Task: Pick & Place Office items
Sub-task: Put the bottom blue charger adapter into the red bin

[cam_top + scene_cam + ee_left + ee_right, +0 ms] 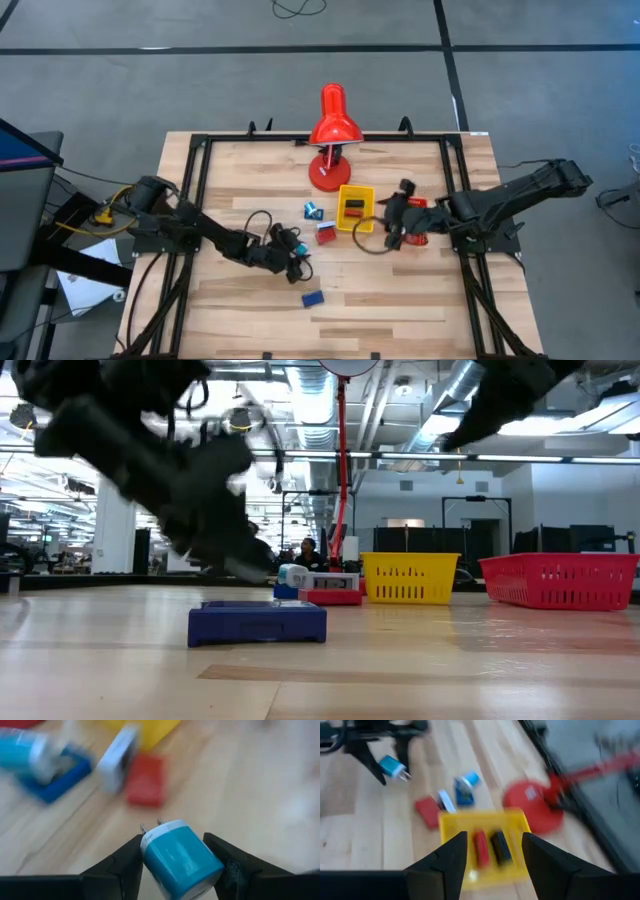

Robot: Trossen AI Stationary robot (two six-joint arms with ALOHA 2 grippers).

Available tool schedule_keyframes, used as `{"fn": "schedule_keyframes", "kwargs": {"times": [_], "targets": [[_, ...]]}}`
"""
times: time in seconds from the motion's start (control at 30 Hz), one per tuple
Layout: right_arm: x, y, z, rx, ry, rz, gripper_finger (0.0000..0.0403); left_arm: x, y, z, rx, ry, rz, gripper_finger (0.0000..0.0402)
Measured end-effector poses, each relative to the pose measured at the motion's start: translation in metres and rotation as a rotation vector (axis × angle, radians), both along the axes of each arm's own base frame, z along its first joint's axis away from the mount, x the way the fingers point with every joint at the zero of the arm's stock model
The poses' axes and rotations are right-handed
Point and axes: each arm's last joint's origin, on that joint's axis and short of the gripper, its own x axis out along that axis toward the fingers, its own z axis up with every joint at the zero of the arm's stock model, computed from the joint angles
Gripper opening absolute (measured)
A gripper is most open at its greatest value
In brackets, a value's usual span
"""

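Note:
My left gripper [174,839] is shut on a small blue and white plug-in charger [182,857] near the table's middle [293,255]. The right wrist view shows it too [394,767]. My right gripper [493,836] is open and hovers over the yellow tray [485,817], which holds a red piece [480,847] and a black piece [501,847]. A flat blue block [312,298] lies on the wood nearer the near edge [258,622]. A red block [146,780], a white piece [117,762] and a blue piece [55,775] lie left of the yellow tray. My left gripper pinches the charger's blue body [165,852] between its two fingers, one finger on each side. The white end with the two metal prongs [150,826] points away from the gripper. The charger appears lifted off the table.
The red desk lamp [330,130] stands on its round base [325,172] at the far edge, just behind the yellow tray [355,208]. A red tray [560,580] sits right of it, under my right arm. Black cables lie by the left arm [262,222]. Bare wood lies toward the near edge.

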Motion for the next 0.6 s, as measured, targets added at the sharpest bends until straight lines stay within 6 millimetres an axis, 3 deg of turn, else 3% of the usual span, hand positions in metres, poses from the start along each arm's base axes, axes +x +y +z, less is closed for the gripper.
{"fn": "schedule_keyframes", "kwargs": {"times": [0.27, 0.43, 0.6], "targets": [[0.038, 0.030, -0.032, -0.255, -0.128, 0.278, 0.0182, 0.004, 0.002, 0.052, -0.047, -0.195, -0.227, 0.0180], [0.066, 0.052, -0.055, -0.408, -0.188, 0.438, 0.0182, 0.007, -0.002, 0.065, -0.110, -0.294, -0.369, 0.0181], [0.080, 0.070, -0.069, -0.546, -0.288, 0.506, 0.0182, 0.007, -0.004, 0.067, -0.136, -0.313, -0.418, 0.0181]]}}
